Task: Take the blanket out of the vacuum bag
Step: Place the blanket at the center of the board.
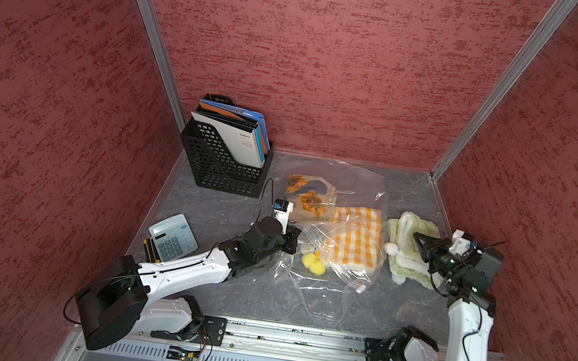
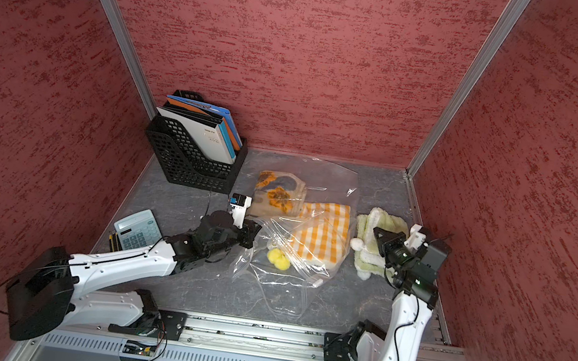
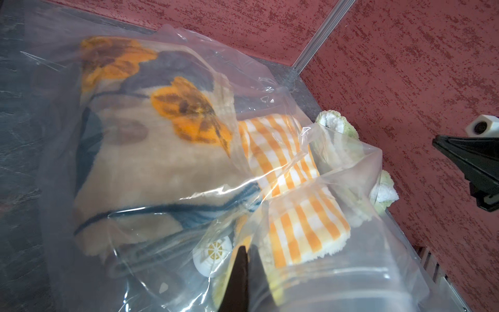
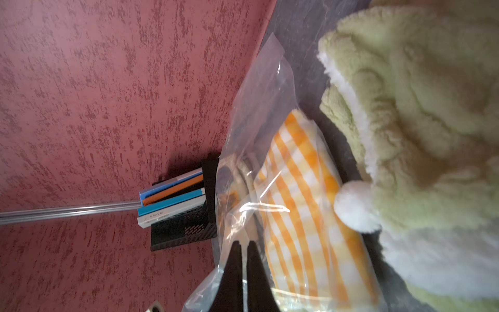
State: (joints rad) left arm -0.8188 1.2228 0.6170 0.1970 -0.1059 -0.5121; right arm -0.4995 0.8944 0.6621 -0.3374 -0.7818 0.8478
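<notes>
1. Mid-tabletop, reaching to the far edge: the bag (image 1: pixel 357 180), clear and crumpled, w/ a floral blanket (image 1: pixel 309 199) and a check blanket (image 1: pixel 356 236) inside.
2. By the right edge, just beside the bag: a green blanket (image 1: pixel 411 223), fully outside the plastic.
3. L gripper (image 1: pixel 294 238): jaws pinched shut on bag film at the bag's left side, close to the valve (image 3: pixel 213 250). Prob. anchoring the bag.
4. R gripper (image 1: pixel 416 237): over the green blanket, jaws together, nothing btw them. Touching the fabric or not, can't tell.
5. Step, as I read it: one blanket is out and set down, two are in the bag, so the task is part done.
6. Next: R needs to open wide, go back to the bag mouth and grip fabric, not film, while L holds firm. Which side is open I can't tell. The slider (image 1: pixel 361 289) sits toward the near edge.
</notes>
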